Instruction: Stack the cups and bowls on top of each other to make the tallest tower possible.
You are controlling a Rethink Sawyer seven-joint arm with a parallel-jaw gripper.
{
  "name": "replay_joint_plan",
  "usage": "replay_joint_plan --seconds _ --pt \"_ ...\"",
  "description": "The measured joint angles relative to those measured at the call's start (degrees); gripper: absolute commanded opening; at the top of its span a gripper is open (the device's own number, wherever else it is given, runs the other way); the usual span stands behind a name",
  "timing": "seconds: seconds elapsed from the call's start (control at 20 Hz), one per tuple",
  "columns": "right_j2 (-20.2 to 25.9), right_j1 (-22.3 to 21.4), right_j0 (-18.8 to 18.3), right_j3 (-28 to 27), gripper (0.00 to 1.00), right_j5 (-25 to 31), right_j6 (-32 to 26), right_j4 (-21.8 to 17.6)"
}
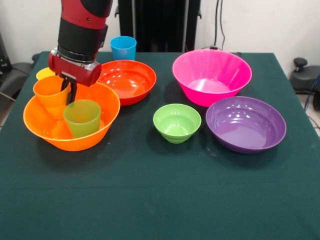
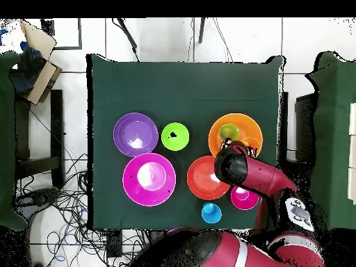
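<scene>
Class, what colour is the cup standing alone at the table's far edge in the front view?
Blue. The lone cup shows best in the front view, behind the red-orange bowl.

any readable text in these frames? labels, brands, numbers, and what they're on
None readable.
Cups and bowls are plain, no print: large orange bowl, green cup, pink bowl, purple bowl.
Arm: no legible marking in the front view.
Light panel on the arm's base, overhead view: dark marks, too small to read.
Green tablecloth: blank.

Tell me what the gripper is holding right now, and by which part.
The orange cup, by its rim. The gripper reaches into the large orange bowl between the orange cup and green cup.
</scene>
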Motion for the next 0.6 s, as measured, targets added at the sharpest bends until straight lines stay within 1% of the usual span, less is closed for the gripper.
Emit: replay_joint_plan --seconds 0.2,0.6 --pt "0.2 0.3 0.0 -0.1 0.00 0.0 0.0 0.0" --pt "1.4 0.7 -0.6 -0.9 0.00 0.0 0.0 -1.3"
